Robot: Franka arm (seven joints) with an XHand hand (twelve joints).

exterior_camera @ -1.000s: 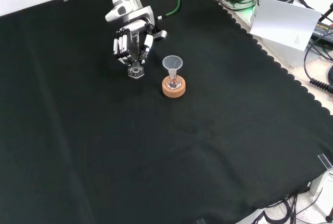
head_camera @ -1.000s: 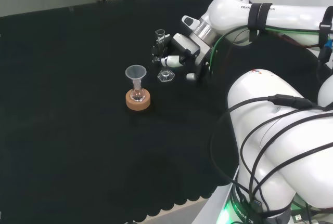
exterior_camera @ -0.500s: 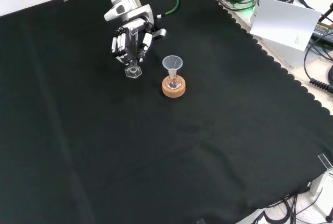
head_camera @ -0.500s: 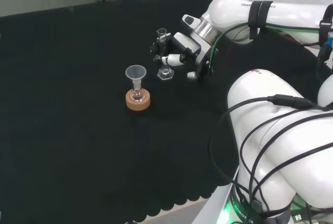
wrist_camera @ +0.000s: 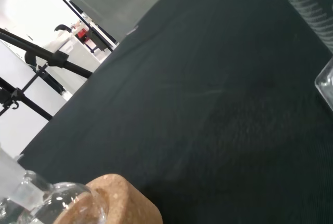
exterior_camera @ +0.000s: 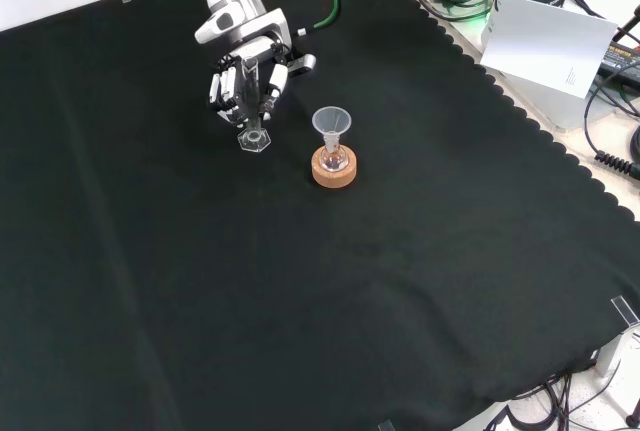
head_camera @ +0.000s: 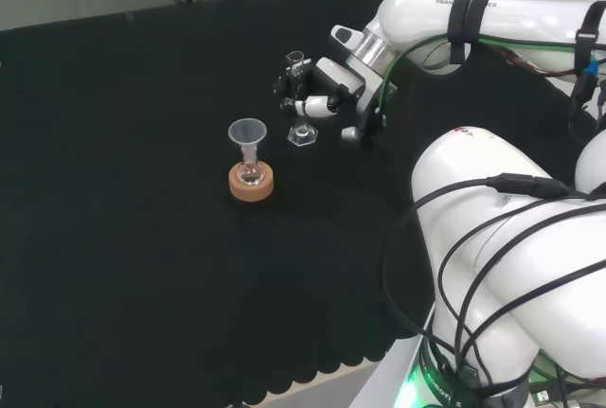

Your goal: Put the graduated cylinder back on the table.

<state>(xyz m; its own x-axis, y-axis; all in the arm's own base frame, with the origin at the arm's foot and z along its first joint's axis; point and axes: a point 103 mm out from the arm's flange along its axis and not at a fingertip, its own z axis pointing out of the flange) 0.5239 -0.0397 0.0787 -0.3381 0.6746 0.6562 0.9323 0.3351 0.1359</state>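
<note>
Hand has its fingers curled round the cylinder, which stands upright with its hexagonal foot at or just above the worktop; contact cannot be confirmed. Cylinder contents are not discernible. Just beside it, a small flask sits in a cork ring, with a funnel in its neck.

Hand with graduated cylinder barely moves in front view, still beside cork stand.
</note>
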